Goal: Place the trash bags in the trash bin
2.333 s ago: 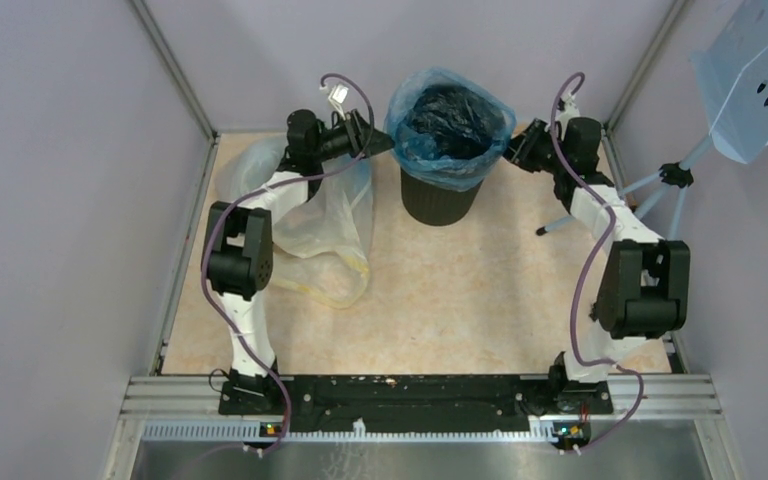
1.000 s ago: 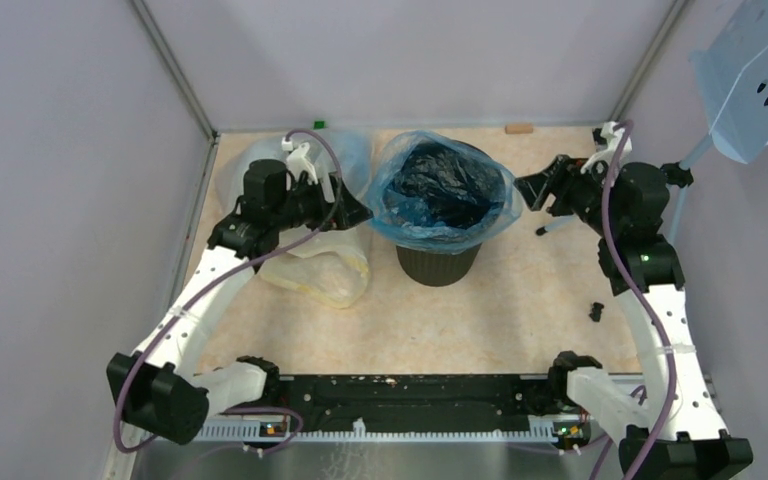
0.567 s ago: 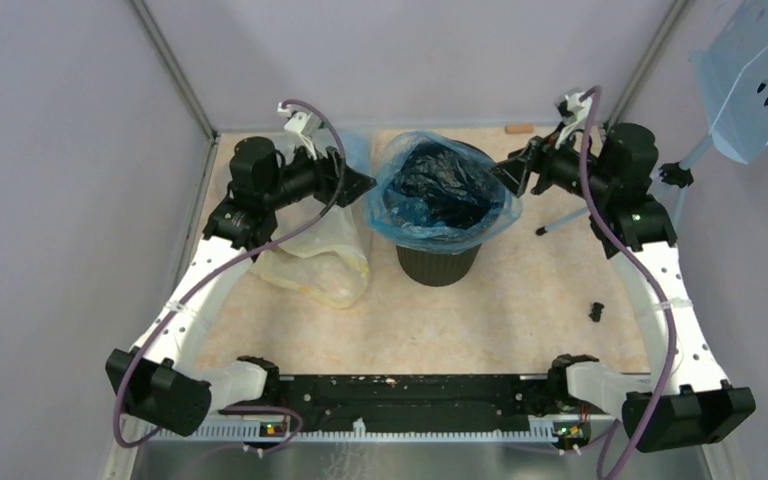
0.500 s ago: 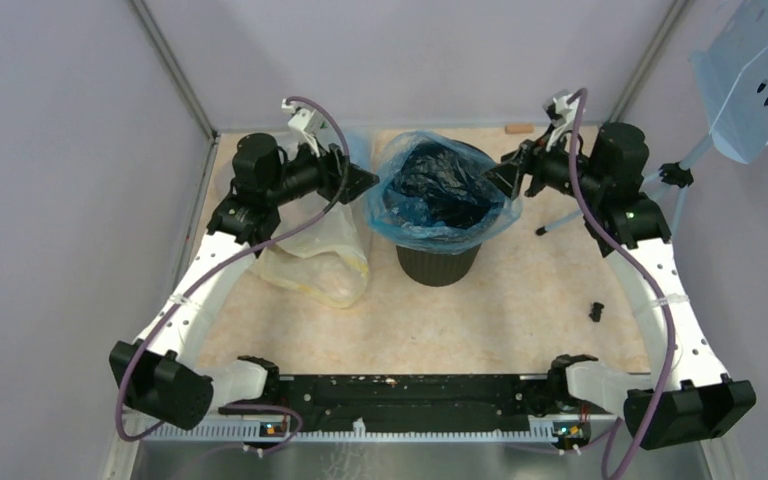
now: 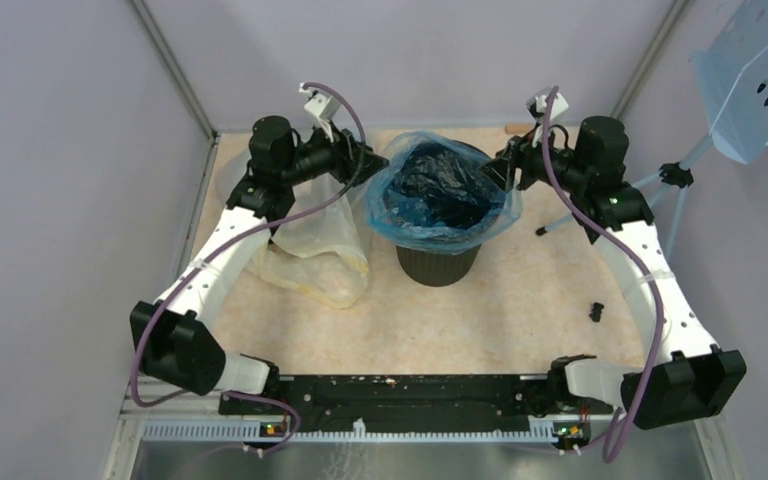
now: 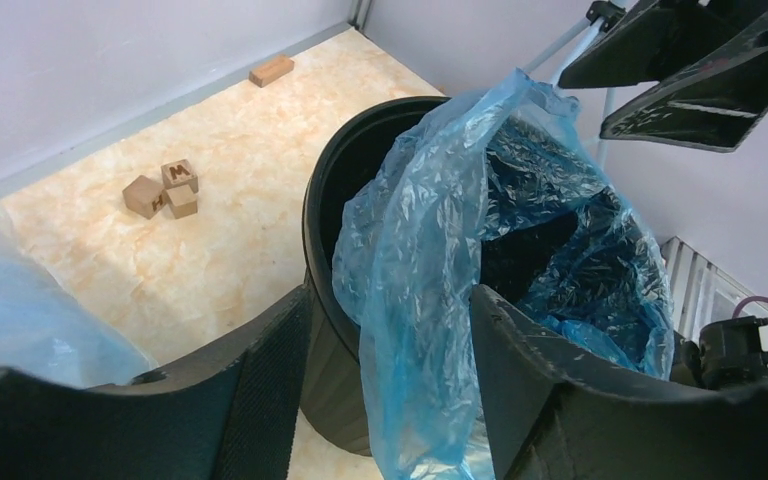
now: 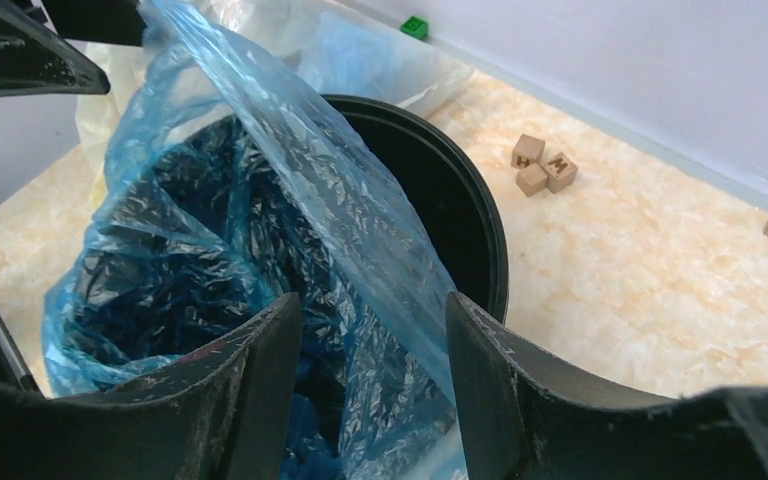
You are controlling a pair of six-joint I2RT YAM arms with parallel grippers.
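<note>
Blue bag (image 5: 438,195) sits inside the black bin (image 5: 438,262), mid-far on the table (image 5: 480,320), with its crinkled edge flopping over the rim. Left claw (image 5: 372,160) is at the bag's left edge, fingers apart, film loose between them. Right claw (image 5: 502,172) is the same at the right edge, also open. Big clear bag (image 5: 320,250) lies left of the bin. Wooden blocks (image 6: 165,188) lie beyond it.
</note>
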